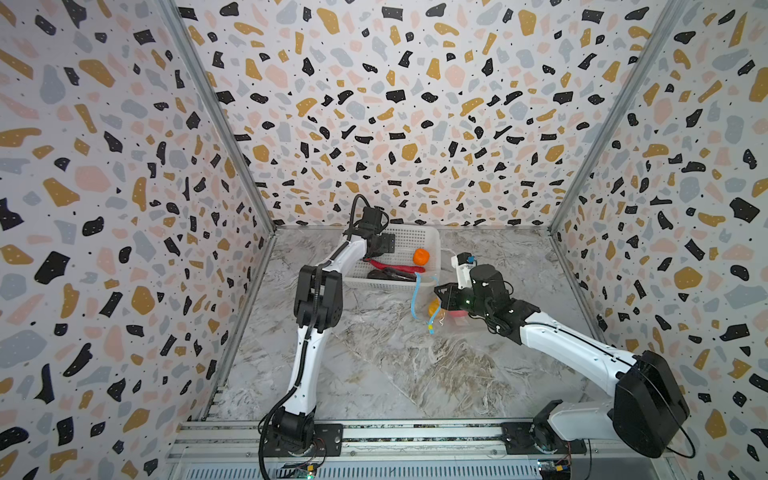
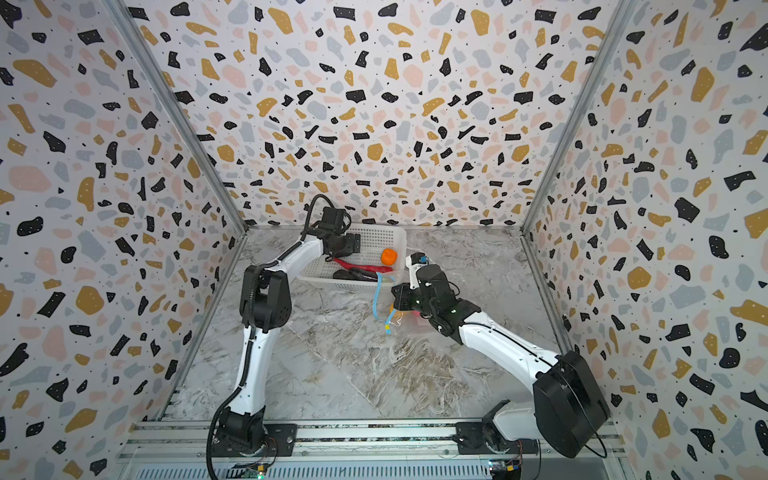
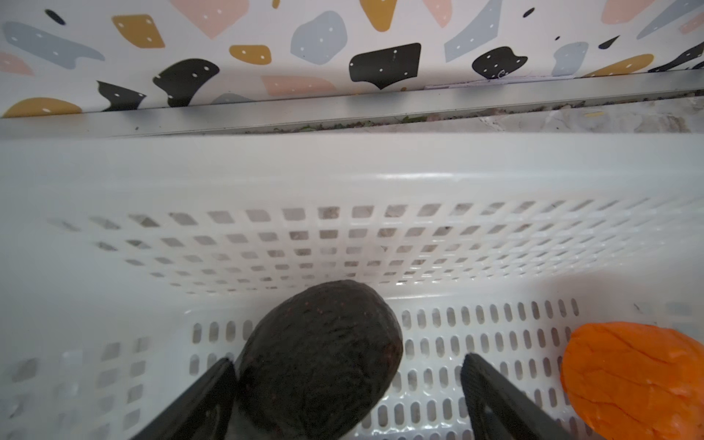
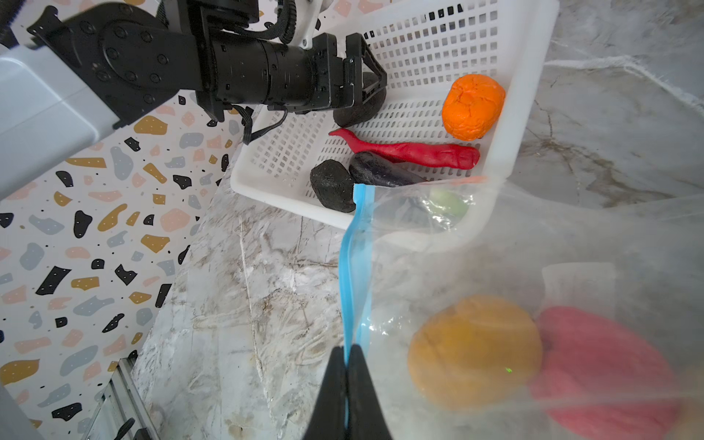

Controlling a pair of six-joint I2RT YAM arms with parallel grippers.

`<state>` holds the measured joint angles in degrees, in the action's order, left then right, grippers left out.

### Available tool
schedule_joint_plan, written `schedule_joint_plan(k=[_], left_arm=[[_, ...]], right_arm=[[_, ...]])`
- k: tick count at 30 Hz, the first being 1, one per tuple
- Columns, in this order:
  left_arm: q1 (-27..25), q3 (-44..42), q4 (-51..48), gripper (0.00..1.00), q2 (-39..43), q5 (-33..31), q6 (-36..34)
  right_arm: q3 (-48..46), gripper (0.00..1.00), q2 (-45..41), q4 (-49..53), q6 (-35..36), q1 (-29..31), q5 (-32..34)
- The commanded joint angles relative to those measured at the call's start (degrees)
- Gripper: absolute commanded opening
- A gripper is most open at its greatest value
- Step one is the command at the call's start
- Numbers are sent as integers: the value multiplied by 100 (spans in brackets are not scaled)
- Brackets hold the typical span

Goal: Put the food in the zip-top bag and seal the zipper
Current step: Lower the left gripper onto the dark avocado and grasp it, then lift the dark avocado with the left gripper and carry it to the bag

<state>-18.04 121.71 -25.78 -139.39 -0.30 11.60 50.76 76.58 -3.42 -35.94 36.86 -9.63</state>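
My left gripper [image 3: 348, 384] stands open inside the white basket, its jaws on either side of a black oval [image 3: 320, 362]; one finger touches the oval and a gap shows at the other. In the basket also lie an orange [image 4: 473, 106], a long red chili [image 4: 411, 150], a dark eggplant [image 4: 381, 173] and a second black oval [image 4: 331, 184]. My right gripper [image 4: 347, 354] is shut on the zipper [image 4: 352, 266], holding up the edge of the clear zip-top bag [image 4: 533, 247]. A yellow-brown potato [image 4: 474, 350] and a pink-red ball [image 4: 602, 373] lie inside the bag.
The white perforated basket [image 1: 432, 237] stands by the back wall, and the bag's edge rests against its near right corner. In both top views the zipper [image 1: 415, 297] [image 2: 376, 297] curves down to a yellow tip [image 1: 431, 331]. Patterned walls enclose the marble table [image 1: 374, 365].
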Motion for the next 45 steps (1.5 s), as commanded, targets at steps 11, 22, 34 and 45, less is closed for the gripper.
schedule_joint_plan(k=[11, 22, 34, 45], left_arm=[[-276, -292, -442, 83, 633, 199, -12], [-201, 355, -527, 85, 291, -879, -736], [-19, 1012, -779, 95, -564, -749, -957], [-6, 1250, -490, 91, -862, -491, -771]], right_arm=[[250, 0, -12, -89, -32, 83, 37], [231, 0, -15, -67, -27, 121, 88], [283, 0, -2, -17, -22, 184, 146], [338, 0, 27, 81, -14, 218, 185]])
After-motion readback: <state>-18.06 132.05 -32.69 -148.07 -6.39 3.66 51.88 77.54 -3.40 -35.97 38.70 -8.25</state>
